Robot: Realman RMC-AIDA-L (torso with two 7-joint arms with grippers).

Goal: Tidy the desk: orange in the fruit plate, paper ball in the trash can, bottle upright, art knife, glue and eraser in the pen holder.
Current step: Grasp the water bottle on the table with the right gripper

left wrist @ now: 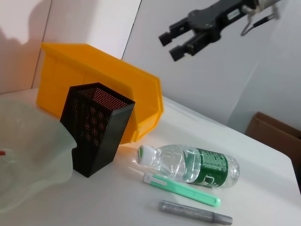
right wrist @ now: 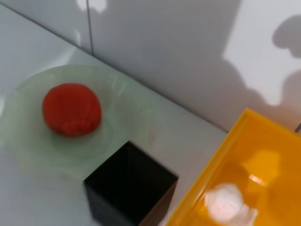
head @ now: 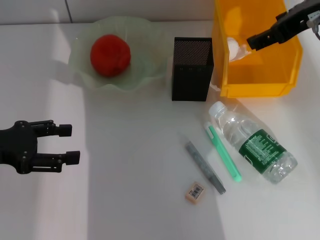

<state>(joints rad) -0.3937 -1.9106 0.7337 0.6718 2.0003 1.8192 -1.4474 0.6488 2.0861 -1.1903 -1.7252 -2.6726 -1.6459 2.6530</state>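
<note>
Around the desk: white table [head: 130, 200], white wall behind it, and a brown cardboard box [left wrist: 275, 134] off past the far edge in the left wrist view.
Orange: the orange [head: 110, 55] sits in the middle of the fruit plate [head: 82, 70], back left of the table.
Pen holder: the pen holder [head: 192, 69] stands upright between the plate and the trash can [head: 257, 90], just beside the bin's wall. Looks empty from the right wrist view.
Paper ball: the paper ball [head: 235, 48] is down inside the trash can, near its left wall.
Bottle: the bottle [head: 252, 142] is lying on its side in front of the bin, long axis diagonal, white cap pointing back toward the pen holder.
Green thing: a mint-green art knife [head: 223, 152] lies alongside the bottle, roughly parallel to it, on its left.
Grey thing: a grey glue stick [head: 205, 167], also diagonal, just left of the knife.
Eraser: the eraser [head: 195, 192] is closest to the front edge, near the glue's lower end but apart from it.
Right gripper: the right gripper [head: 254, 42] hangs over the trash can, above the paper ball, fingers wide apart with nothing in them.
Left gripper: the left gripper [head: 70, 144] hovers over bare table at front left, fingers spread, holding nothing, well apart from everything.
</note>
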